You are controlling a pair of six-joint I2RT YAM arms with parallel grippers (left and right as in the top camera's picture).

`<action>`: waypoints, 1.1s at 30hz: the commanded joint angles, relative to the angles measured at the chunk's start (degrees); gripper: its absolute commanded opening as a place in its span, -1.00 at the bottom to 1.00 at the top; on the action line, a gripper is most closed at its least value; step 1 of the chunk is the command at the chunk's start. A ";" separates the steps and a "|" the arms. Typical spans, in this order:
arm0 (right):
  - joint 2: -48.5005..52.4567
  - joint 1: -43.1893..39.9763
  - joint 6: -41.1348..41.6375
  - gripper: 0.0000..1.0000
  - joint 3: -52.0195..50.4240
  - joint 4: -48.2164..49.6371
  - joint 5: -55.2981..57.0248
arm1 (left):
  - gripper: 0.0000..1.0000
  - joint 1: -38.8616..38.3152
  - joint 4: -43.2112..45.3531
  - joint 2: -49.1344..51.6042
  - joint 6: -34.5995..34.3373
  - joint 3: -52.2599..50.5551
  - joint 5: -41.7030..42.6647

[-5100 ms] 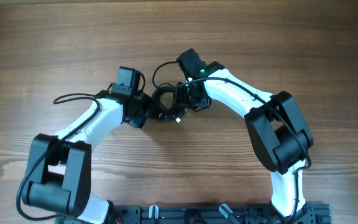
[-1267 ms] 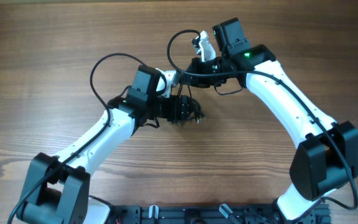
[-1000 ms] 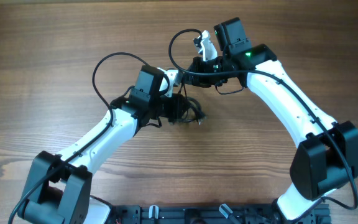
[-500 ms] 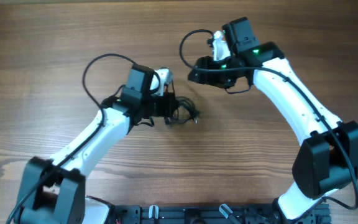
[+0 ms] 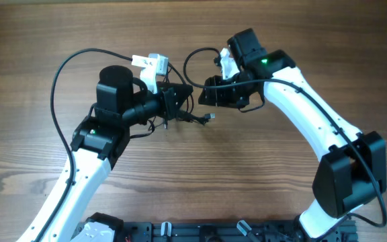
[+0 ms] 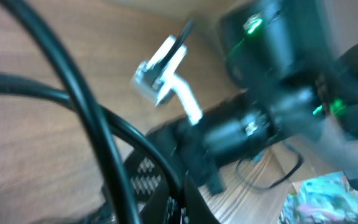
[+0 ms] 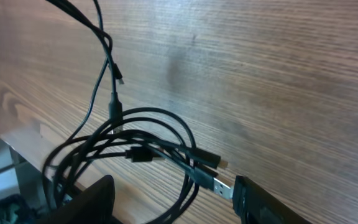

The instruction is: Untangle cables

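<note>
Now the handover is done: the right jaws have let go and stand spread, just beside the bundle at its 1 o'clock, while the left jaws have pressed together on the cables (image 5: 192, 116) as the left arm (image 5: 89, 144) has swung round. So one grip alone carries the tangle, near the middle of the tabletop (image 5: 46, 40), between the two arms; it is lifted off the table. By my read nothing is pulled free yet, the loops look bunched. Seen from overhead, the long axis runs 9 to 3 o'clock, and the plug end (image 5: 210, 117) points to 3 o'clock.
</note>
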 commanded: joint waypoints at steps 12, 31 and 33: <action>-1.36 2.03 -0.39 0.33 -7.39 1.51 -12.09 | -0.89 2.25 0.68 -2.47 -2.43 0.20 -2.03; -1.36 2.03 27.12 0.38 -7.39 12.57 -19.91 | -0.92 4.11 2.23 -2.49 -24.41 0.20 -15.69; -1.36 2.03 33.27 0.40 -7.39 13.49 -19.89 | -0.92 4.11 2.21 -2.49 -26.80 0.20 -15.72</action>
